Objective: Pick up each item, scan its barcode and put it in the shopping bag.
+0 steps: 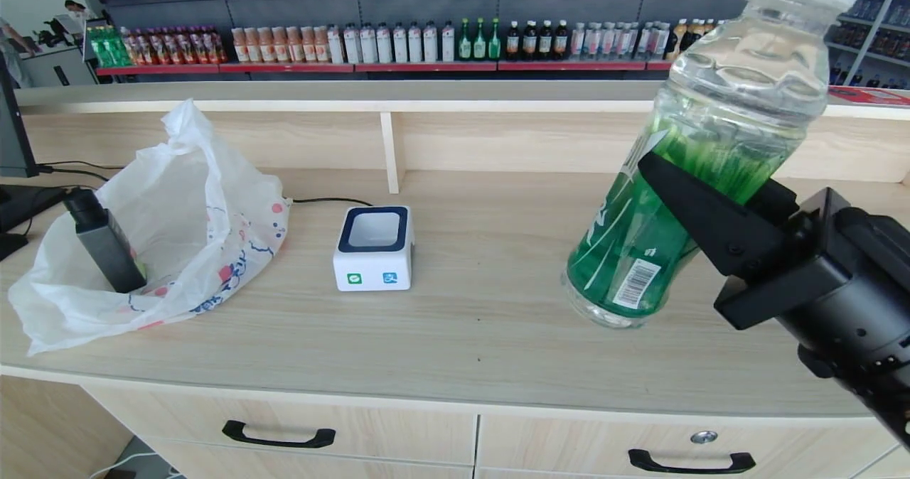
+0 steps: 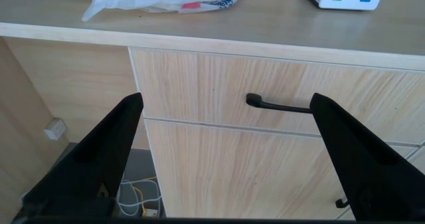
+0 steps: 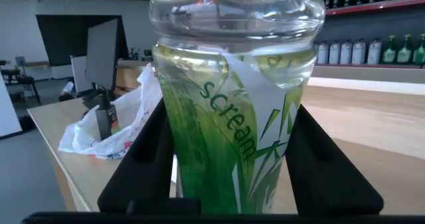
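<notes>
My right gripper is shut on a clear plastic bottle with a green label, held tilted above the right side of the counter; its barcode faces the front. The same bottle sits between the gripper's fingers in the right wrist view. A white scanner box with a dark blue window stands at mid-counter. The white shopping bag lies open at the left with a dark grey bottle in it. My left gripper is open, low in front of the drawers below the counter edge.
The wooden counter has a raised back ledge with a divider. A cable runs behind the scanner. Dark equipment stands at the far left. Drawer handles are below. Shelves of drinks line the back wall.
</notes>
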